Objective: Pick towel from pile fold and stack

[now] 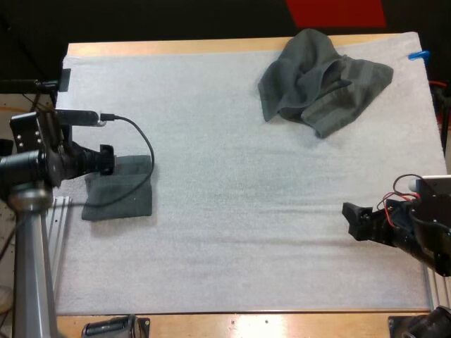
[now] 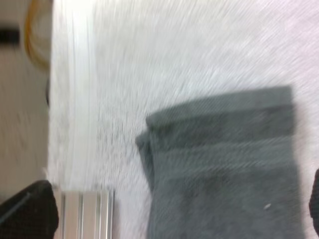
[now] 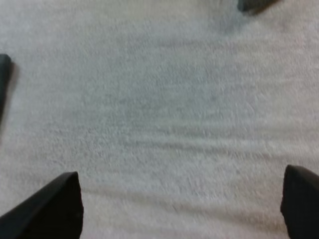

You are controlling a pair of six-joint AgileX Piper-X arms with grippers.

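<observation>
Two dark towels lie on the white mat [image 1: 232,176]. One is a crumpled towel [image 1: 324,81] heaped toward one o'clock, close to the mat's far edge. The other is a folded towel [image 1: 120,190], lying flat out at nine o'clock by the mat's left border. Bare mat stretches between them, and a metal rail [image 1: 60,218] runs along the wooden table [image 1: 282,324] just beside the folded one.

Two arms, one to a side. The left gripper [image 1: 107,160] reaches in from eight o'clock and hangs over the folded towel's far corner, pointing toward three o'clock. Its fingers [image 2: 30,211] stand wide apart, clear of the cloth on both sides — released. The right gripper [image 1: 356,218] sits at four o'clock over bare mat, pointing toward nine o'clock, well apart from both towels. Its fingers [image 3: 50,209] are spread as well — grasping nothing.
</observation>
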